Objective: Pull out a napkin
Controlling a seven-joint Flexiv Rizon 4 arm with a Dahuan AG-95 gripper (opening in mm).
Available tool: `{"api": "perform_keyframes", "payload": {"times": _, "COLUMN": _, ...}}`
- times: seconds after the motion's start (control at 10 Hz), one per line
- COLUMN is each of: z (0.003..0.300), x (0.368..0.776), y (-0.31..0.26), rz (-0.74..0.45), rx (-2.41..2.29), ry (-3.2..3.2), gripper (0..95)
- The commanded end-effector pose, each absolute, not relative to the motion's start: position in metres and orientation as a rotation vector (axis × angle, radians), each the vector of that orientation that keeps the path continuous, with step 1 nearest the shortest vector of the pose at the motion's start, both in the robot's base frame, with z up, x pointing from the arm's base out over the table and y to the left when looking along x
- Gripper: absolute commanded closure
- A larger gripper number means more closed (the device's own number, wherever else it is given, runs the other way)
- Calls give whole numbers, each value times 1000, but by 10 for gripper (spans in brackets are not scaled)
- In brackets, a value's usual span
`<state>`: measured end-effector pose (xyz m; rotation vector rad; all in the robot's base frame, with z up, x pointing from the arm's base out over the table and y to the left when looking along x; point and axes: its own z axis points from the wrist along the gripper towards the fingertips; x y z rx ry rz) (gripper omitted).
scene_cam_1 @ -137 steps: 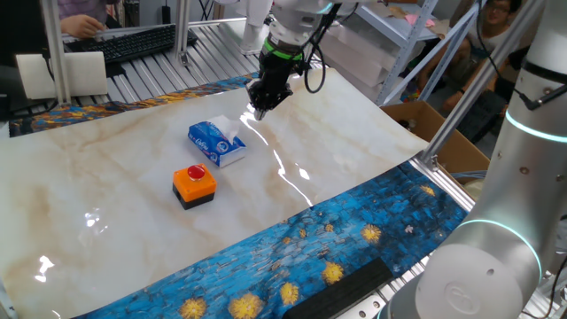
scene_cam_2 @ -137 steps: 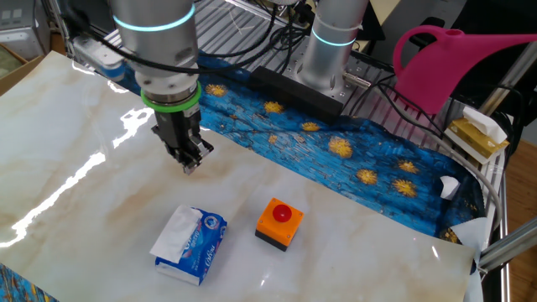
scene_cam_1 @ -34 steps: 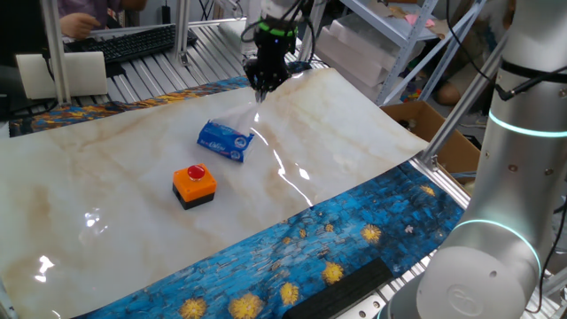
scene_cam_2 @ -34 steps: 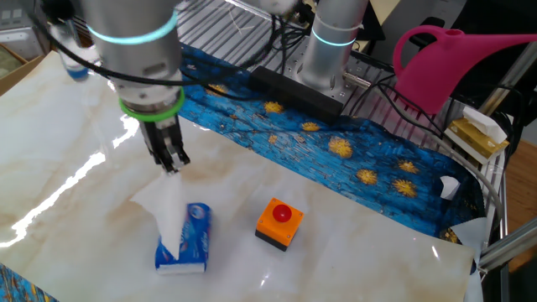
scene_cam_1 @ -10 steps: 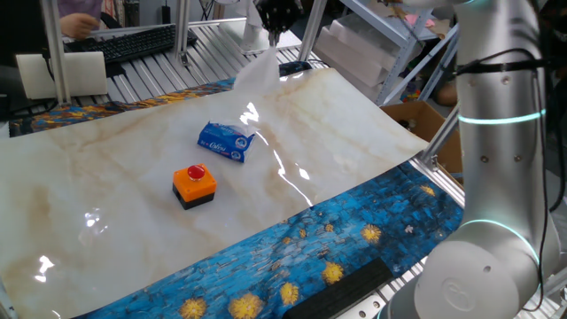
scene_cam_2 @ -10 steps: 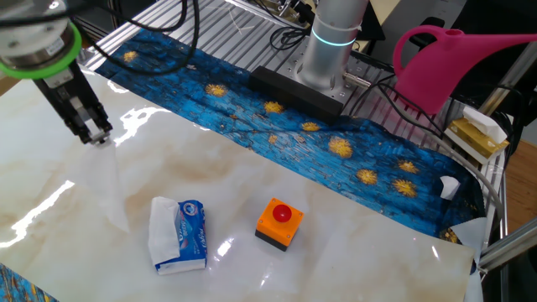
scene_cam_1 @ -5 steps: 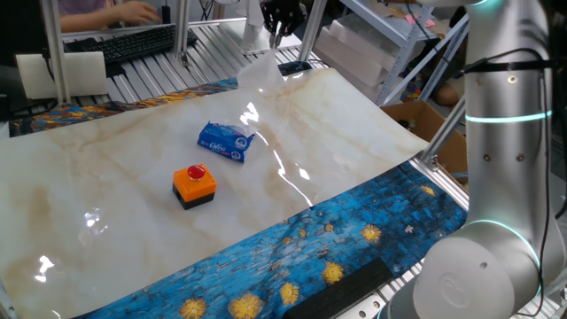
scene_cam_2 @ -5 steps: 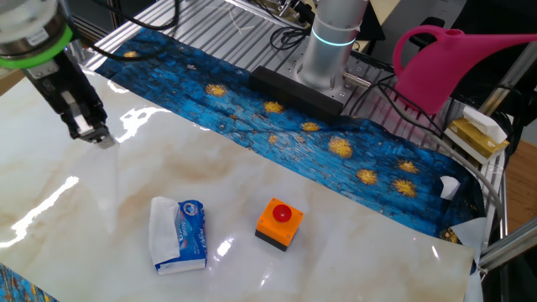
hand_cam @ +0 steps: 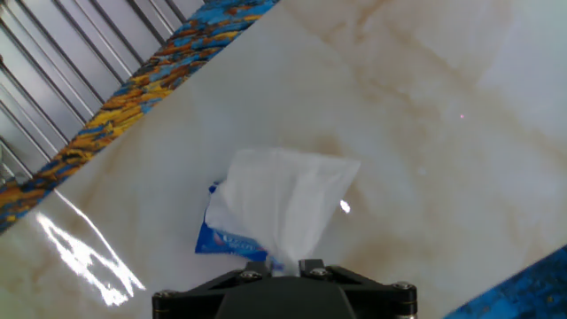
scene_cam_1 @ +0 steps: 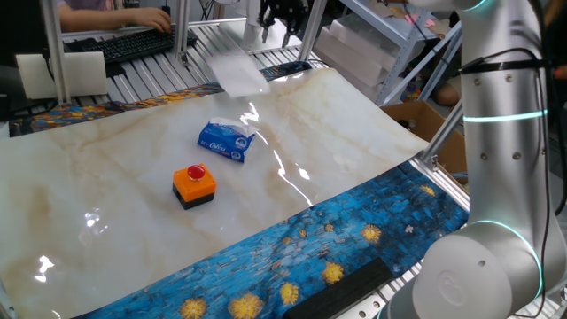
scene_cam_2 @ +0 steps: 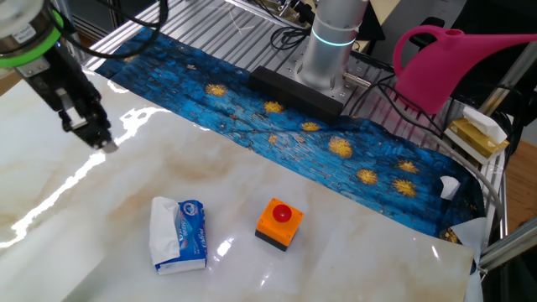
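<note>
The napkin [scene_cam_1: 236, 73] is clear of the tissue pack [scene_cam_1: 225, 142], in the air above and beyond it toward the far edge of the tabletop [scene_cam_1: 354, 133]. In one fixed view it shows as a pale, blurred sheet, spread fairly flat, with its near corner just below and beside the end effector [scene_cam_1: 280, 30]. In the hand view it narrows up to the fingers and fans out below them, covering part of the pack, so its long axis looks to run down from the end effector toward the pack. The fingers are open and have let go of it. The arm is high above the pack, fingers pointing down at the tabletop
</note>
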<state>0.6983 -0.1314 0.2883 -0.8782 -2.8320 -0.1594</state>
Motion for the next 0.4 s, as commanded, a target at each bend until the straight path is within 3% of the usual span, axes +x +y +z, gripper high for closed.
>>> {"api": "perform_keyframes", "payload": {"times": 0.1, "z": 286, "x": 694, "y": -131, "rz": -184, "rx": -874, "ry": -2849, "gripper": 190}}
{"api": "perform_keyframes", "payload": {"times": 0.4, "z": 286, "x": 694, "y": -131, "rz": -185, "rx": -870, "ry": -2849, "gripper": 190}}
